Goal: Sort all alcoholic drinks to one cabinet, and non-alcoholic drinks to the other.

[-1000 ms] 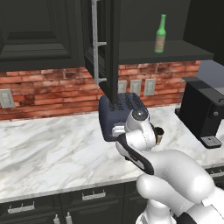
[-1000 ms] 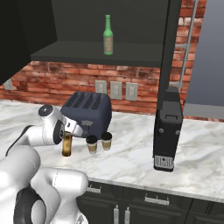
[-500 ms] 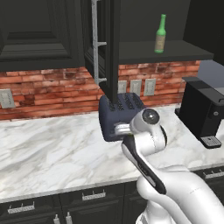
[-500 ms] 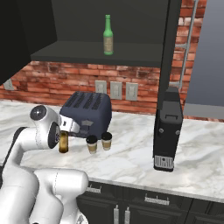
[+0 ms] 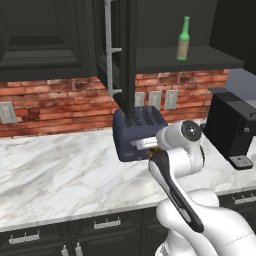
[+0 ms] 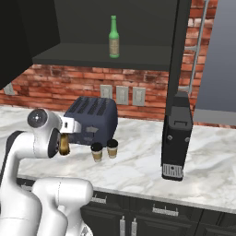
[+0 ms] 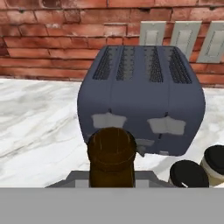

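— Two paper cups (image 6: 104, 150) with dark lids are being left side by side on the marble counter (image 6: 138, 161), just in front of the blue-grey toaster (image 6: 91, 120). Where is the amber bottle being kept?

— The amber bottle (image 6: 63, 145) is being gripped by the gripper (image 6: 63, 138), whose jaws are being pressed against its brown glass; it is being held off the counter, left of the cups. In the hand view its round top (image 7: 111, 151) is being seen head-on before the toaster.

— And the green one?

— The green bottle (image 5: 183, 39) is being kept upright on the open cabinet shelf (image 6: 101, 56), above the toaster. Right of the cups, a black coffee machine (image 6: 176, 134) is being shown.
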Controlling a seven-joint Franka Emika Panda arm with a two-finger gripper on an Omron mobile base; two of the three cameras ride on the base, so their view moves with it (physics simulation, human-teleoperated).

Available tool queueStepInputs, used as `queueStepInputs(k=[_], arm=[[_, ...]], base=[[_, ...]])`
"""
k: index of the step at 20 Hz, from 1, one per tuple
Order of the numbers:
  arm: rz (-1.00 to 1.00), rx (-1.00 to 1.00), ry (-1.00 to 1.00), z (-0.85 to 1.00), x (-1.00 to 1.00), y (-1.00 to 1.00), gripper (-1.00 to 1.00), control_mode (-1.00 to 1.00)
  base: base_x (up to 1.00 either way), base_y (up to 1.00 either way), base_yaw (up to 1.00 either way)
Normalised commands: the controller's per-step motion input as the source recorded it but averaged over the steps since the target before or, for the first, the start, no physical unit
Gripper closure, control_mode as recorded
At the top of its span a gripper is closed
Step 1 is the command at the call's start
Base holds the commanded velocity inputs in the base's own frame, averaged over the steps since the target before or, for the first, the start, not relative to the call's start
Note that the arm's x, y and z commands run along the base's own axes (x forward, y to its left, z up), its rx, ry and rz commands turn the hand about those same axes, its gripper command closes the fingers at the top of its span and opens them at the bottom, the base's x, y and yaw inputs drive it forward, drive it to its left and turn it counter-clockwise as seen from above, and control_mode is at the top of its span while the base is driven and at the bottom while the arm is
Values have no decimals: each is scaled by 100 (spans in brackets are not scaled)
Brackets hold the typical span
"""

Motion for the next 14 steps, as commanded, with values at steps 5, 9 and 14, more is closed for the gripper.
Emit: queueStepInputs(k=[5, 9, 14], arm=[[13, -2, -8, 63, -18, -1, 100, -100], [12, -2, -10, 66, -18, -7, 100, -100], [9, -3, -6, 71, -18, -6, 100, -100]], base=[[0, 0, 0], [0, 0, 0], [0, 0, 0]])
